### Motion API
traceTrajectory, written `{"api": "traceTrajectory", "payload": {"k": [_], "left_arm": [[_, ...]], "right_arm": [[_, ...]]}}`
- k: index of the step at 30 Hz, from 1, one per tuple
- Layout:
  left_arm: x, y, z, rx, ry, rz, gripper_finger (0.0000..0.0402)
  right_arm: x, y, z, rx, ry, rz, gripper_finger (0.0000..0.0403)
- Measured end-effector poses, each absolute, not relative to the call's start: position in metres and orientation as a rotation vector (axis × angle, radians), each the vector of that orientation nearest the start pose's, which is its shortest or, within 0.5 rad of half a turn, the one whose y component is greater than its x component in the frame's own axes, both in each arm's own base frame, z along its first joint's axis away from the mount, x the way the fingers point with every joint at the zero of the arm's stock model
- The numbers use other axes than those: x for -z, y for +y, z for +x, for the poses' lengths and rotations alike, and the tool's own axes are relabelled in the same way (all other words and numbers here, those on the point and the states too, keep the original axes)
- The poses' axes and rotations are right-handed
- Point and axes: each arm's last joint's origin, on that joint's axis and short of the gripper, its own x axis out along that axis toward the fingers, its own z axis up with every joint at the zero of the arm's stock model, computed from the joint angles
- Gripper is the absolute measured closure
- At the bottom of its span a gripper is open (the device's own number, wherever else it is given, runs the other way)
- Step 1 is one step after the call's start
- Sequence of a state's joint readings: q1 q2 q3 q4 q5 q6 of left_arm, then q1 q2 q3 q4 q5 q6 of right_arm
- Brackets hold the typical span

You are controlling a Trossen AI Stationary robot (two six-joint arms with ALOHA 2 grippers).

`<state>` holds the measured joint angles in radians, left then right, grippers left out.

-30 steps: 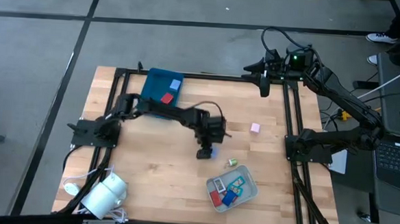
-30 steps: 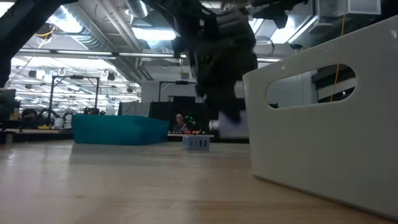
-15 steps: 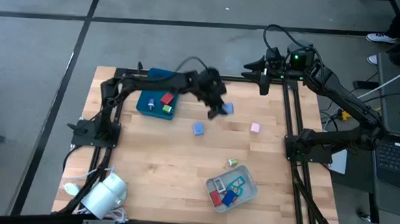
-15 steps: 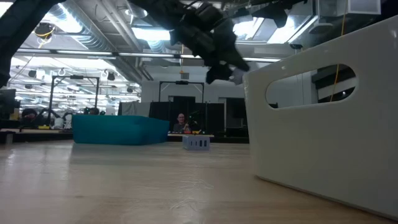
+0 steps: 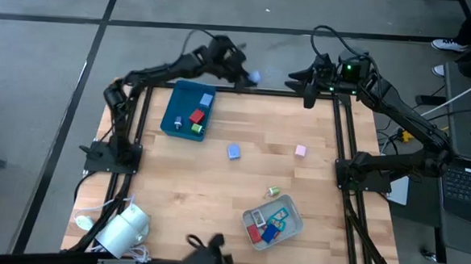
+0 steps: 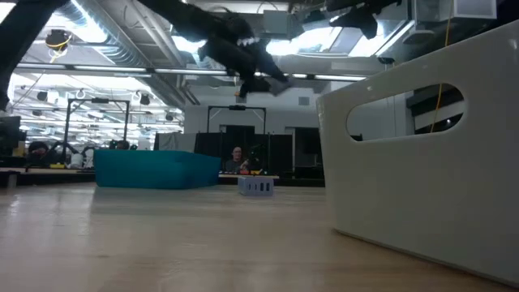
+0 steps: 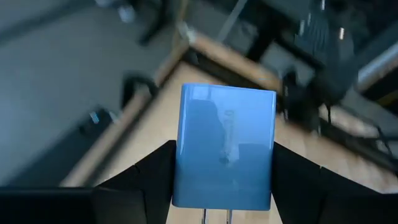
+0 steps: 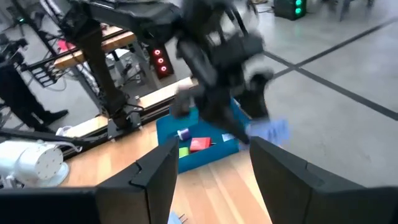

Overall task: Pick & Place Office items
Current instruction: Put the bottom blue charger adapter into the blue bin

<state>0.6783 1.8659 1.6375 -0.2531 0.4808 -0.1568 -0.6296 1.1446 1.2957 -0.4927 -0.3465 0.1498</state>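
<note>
A: Above the counter's (image 5: 176, 193) far edge, left gripper (image 5: 246, 78) raised high, past the teal tray (image 5: 178, 119). Fingers clamped on a light blue block (image 7: 227, 154); the left wrist view has it square between them, two prongs showing at its base.

B: Right arm?

A: Right gripper (image 5: 308, 94) parked at the far right corner. Fingers spread, nothing between them in its own wrist view.

B: Other items?

A: Red block (image 5: 196, 116), green one (image 5: 196, 128) and a pale blue one (image 5: 206, 100) in the teal tray. Several more, red and blue, in the grey tray (image 5: 291, 226) near the front. Loose on the wood: a blue block (image 5: 234, 151) mid-counter, a pink one (image 5: 300, 151) to its right, a small greenish clip (image 5: 273, 191) just beside the grey tray.

B: Step in hand?

A: Carrying, I'd judge. Block is grasped and airborne, not yet placed. It hangs beyond the tray, over the frame rail.

B: Next move?

A: Bring the gripper back over the teal tray, lower, then release, if that tray is the target. Letting go where it hangs risks dropping it off the counter.
</note>
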Motion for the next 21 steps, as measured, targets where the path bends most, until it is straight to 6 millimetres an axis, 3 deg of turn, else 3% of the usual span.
{"api": "traceTrajectory", "payload": {"k": [6,13,16,21], "left_arm": [[-0.378,0.267,0.300,-0.451,0.192,-0.326,0.0191],[-0.422,0.244,0.260,-0.675,0.150,-0.234,0.0191],[-0.410,0.232,0.250,-0.723,0.171,-0.228,0.0191],[-0.351,0.208,0.225,-0.751,0.080,-0.338,0.0191]], "right_arm": [[-0.412,-0.131,0.195,0.331,0.243,0.319,0.0199],[-0.413,-0.132,0.195,0.375,0.227,0.307,0.0199],[-0.413,-0.132,0.195,0.374,0.229,0.307,0.0199],[-0.413,-0.132,0.195,0.372,0.231,0.303,0.0199]]}}
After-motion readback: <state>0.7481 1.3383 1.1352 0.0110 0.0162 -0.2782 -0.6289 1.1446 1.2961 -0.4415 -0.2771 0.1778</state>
